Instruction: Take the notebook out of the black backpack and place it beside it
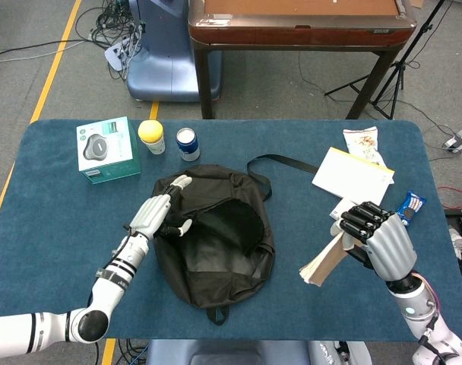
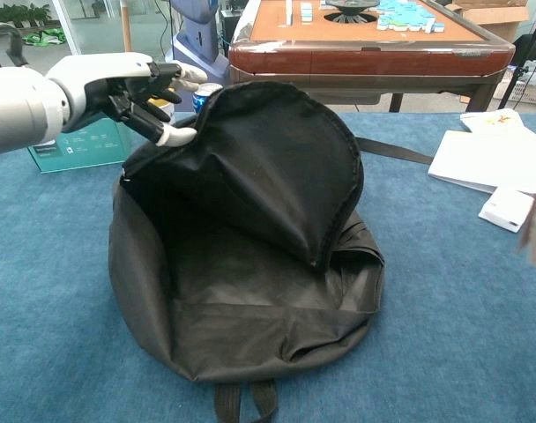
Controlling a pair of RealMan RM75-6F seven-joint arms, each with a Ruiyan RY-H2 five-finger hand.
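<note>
brown-covered, cream-paged notebook is gripped on edge in the right robot hand, tilted above the blue carpeted tabletop, well to the right of the black fabric backpack and clear of it. the backpack lies unzipped with its flap folded back, its long strap trailing right. the left robot hand hovers at the bag's left rim, fingers spread and holding nothing. a teal box sits at far left.
</note>
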